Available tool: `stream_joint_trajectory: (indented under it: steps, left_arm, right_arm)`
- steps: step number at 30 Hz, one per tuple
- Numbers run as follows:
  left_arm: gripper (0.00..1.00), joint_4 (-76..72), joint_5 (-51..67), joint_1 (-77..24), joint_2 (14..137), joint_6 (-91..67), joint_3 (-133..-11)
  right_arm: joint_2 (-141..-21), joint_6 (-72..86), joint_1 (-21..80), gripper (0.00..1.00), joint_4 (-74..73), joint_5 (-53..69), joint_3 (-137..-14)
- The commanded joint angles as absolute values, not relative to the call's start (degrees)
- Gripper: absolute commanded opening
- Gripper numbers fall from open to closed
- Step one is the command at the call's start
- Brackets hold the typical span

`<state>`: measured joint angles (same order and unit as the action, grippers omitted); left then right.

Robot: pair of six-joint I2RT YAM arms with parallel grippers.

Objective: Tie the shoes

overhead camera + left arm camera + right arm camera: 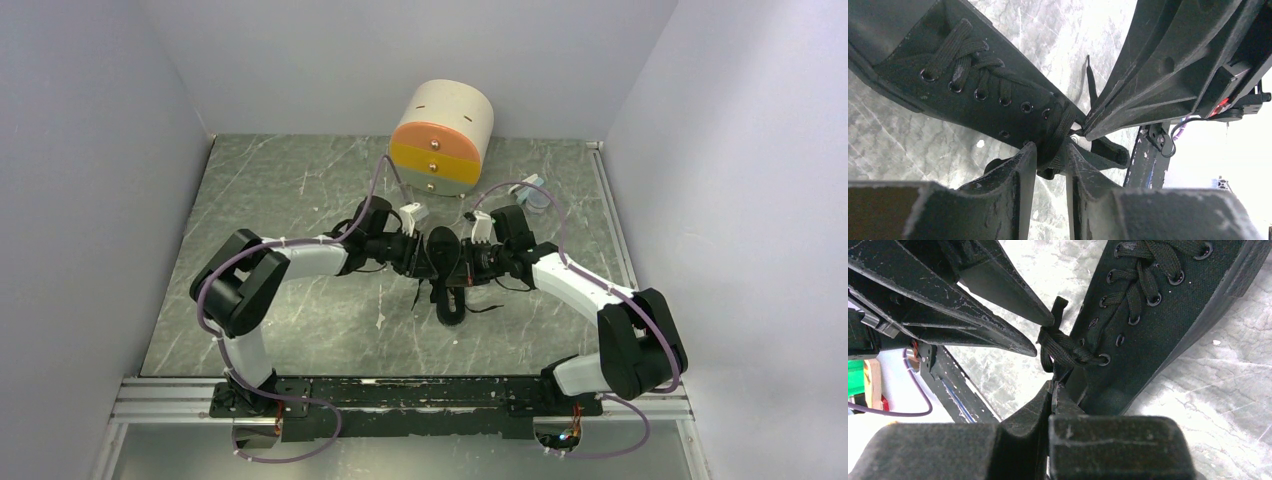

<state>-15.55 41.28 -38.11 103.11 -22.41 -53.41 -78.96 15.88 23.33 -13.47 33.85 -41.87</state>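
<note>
- Lying near mid-bench [300,190], the black shoe [452,300] is seen btwn the two arms, set roughly front-to-back in the top view.
- Well behind it, a round drawer box [442,140] is placed w/ orange, yellow and pale green fronts.
- The laces [1063,347] are bunched into a knot-like cross at the last eyelets; both pincers are met there from opp. sides.
- L pincer [1050,150]: its jaws are held narrowly apart, and the lace bunch is seen in the gap at the tips. Whether it is being squeezed cannot be told.
- In the R wrist view, the L fingers [1013,340] are seen tapering to points just beside the knot, w/ a short lace end stuck up btwn them.
- R pincer [1053,387]: its jaws are pressed together, and a lace strand is pinched at the very tips, drawn down from the knot.
- The shoe's side wall is seen just beside the R tips; contact there cannot be made out.
</note>
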Motion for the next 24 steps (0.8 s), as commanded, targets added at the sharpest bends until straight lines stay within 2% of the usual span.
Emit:
stream_joint_trajectory:
  steps: [1,4,11,13,18,21,24]
  left_arm:
    - [0.31,-13.1,40.3,-39.0,104.5,-19.3,-56.4]
    - [0.28,-11.7,39.9,-39.0,104.7,-18.2,-57.1]
    - [0.37,-8.0,38.7,-39.7,104.7,-14.9,-57.9]
    - [0.32,-8.0,39.2,-39.7,105.0,-14.8,-57.8]
    - [0.07,-8.1,39.1,-39.7,104.5,-15.0,-57.6]
    - [0.05,-11.3,41.3,-39.2,103.7,-16.9,-56.2]
    - [0.05,-21.4,45.1,-37.6,102.4,-22.6,-51.8]
  right_arm:
    - [-79.4,16.3,23.5,0.0,-12.2,34.5,-42.0]
    - [-79.4,16.4,23.5,0.0,-11.9,35.0,-41.9]
    - [-79.6,16.3,23.5,0.0,-11.8,35.0,-42.0]
    - [-79.7,16.4,23.5,0.0,-11.8,35.1,-42.2]
    - [-79.7,15.9,23.5,0.0,-11.9,35.3,-42.4]
    - [-79.7,15.8,23.5,0.0,-11.1,35.6,-41.7]
    - [-79.3,16.3,23.5,0.0,-8.3,36.3,-40.5]
